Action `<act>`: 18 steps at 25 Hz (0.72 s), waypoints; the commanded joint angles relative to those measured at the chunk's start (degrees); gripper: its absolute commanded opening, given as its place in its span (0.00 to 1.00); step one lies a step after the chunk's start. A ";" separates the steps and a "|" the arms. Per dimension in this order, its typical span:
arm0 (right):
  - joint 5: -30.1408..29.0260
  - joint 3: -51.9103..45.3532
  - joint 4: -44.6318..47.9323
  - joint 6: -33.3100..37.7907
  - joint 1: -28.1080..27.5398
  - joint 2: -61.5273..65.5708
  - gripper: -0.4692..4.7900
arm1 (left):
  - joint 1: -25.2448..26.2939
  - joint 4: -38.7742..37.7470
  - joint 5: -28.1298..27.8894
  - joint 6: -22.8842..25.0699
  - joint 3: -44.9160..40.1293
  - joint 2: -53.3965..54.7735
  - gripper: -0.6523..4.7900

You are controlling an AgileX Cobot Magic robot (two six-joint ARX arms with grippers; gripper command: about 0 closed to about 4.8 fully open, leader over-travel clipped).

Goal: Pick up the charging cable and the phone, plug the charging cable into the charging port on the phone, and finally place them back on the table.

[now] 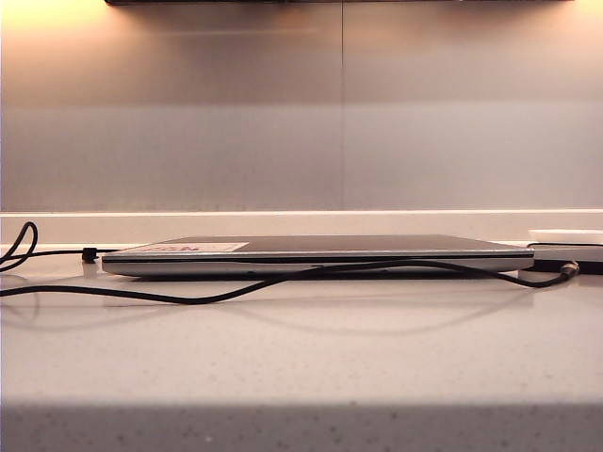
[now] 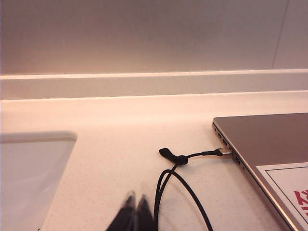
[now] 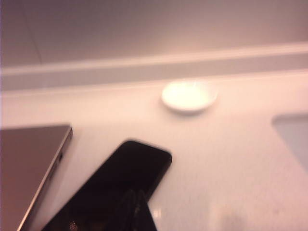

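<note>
The charging cable (image 1: 236, 294) runs as a thin black cord across the table (image 1: 301, 367) in front of the laptop. Its silvery plug tip (image 1: 568, 268) lies at the far right, against the phone (image 1: 586, 267), a thin dark slab seen edge-on. Whether the tip sits in the port cannot be told. Neither gripper shows in the exterior view. In the left wrist view my left gripper (image 2: 136, 199) is shut and empty above the table, beside a loop of the cable (image 2: 185, 187) with its clip (image 2: 180, 160). My right gripper (image 3: 137, 196) is shut and empty over the phone (image 3: 125, 173).
A closed silver-grey laptop (image 1: 311, 252) lies mid-table, with the cable's other end plugged into its side (image 2: 224, 152). A small white dish (image 3: 188, 95) stands behind the phone near the back wall. A pale tray-like edge (image 2: 33, 159) lies to the left gripper's side.
</note>
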 commanded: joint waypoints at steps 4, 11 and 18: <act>2.29 -7.74 3.30 -0.63 1.44 -10.91 0.09 | -0.04 0.74 0.17 0.22 0.26 0.04 0.11; 5.92 -12.79 3.48 -0.61 3.89 -18.45 0.09 | -0.04 0.74 0.17 0.22 0.26 0.04 0.11; 4.76 -13.66 3.91 -0.61 3.87 -20.06 0.09 | -0.04 0.72 0.17 0.22 0.26 0.04 0.11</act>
